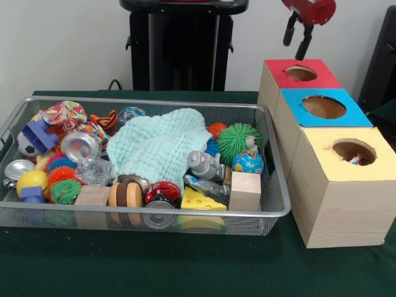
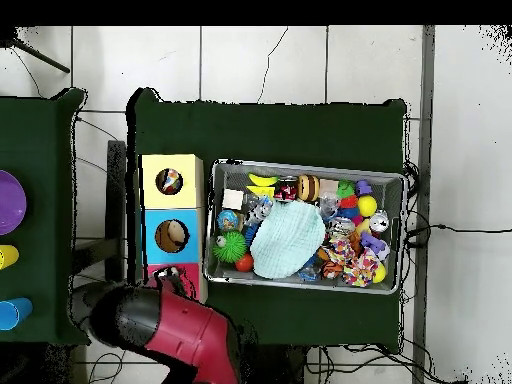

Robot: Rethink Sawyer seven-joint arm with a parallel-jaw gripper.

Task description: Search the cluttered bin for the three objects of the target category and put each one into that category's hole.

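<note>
the gripper [image 1: 296, 38] hangs above the red-topped box [image 1: 301, 74], clear of it; its two dark fingers [image 1: 304, 42] stand apart with nothing between them, so the jaws are released. in the overhead view the arm covers most of that box.

three wooden boxes sit in a row, touching, along one short end of the wire bin [image 1: 272, 213]: red-topped, blue-topped box [image 1: 323, 108], yellow-topped box [image 1: 356, 154]. each top has a round hole. a small object shows inside the yellow box's hole; its kind cannot be told.

the bin holds the clutter. a pale green cloth [image 1: 159, 144] lies across its middle, covering whatever is under it. a green spiky ball [image 1: 237, 142] and a globe ball [image 1: 247, 161] lie at the end nearest the boxes. a wooden block [image 1: 245, 190] and a yellow cheese wedge [image 1: 202, 200] rest against the front wall. a soccer ball [image 1: 25, 144] lies at the end farthest from the boxes.
</note>
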